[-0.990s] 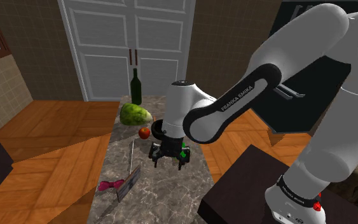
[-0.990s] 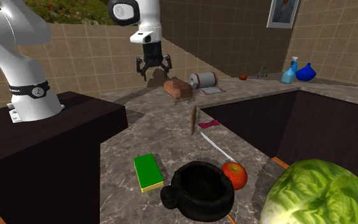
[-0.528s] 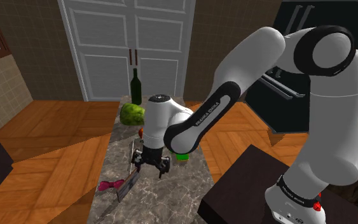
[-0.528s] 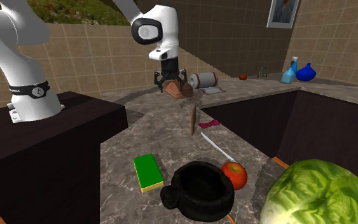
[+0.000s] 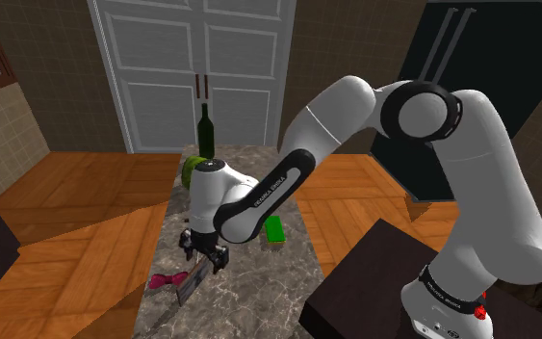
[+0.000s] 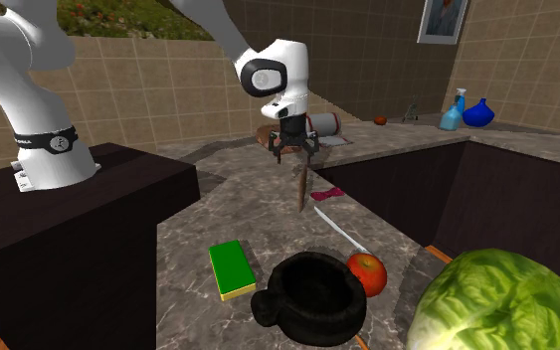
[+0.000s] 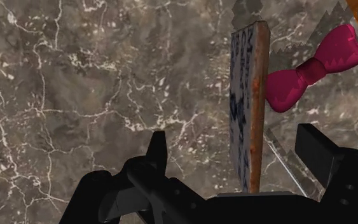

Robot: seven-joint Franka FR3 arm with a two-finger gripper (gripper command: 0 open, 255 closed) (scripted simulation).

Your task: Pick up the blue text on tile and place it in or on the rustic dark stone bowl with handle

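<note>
The tile (image 7: 248,102) is a thin slab standing on edge on the marble counter, with blue writing on its face and a rusty brown rim. It shows in the shoulder view as tile (image 5: 197,274) and in the second exterior view as tile (image 6: 302,187). My gripper (image 7: 238,159) is open and hangs just above it, its fingers on either side of the tile's top edge without touching. The same gripper (image 5: 204,252) (image 6: 292,151) points straight down. The dark stone bowl (image 6: 312,296) with its handle sits further along the counter, near the second exterior view's front.
A pink bow (image 7: 314,67) (image 5: 167,281) lies right beside the tile, and a knife (image 6: 339,232) runs from there toward a red apple (image 6: 367,270). A green sponge (image 6: 231,266), a lettuce (image 6: 496,303) and a wine bottle (image 5: 205,130) also stand on the counter.
The arm has swung across the counter to the shoulder view's left and lowered. The gripper went from high above the open counter to directly over the tile, staying open.
</note>
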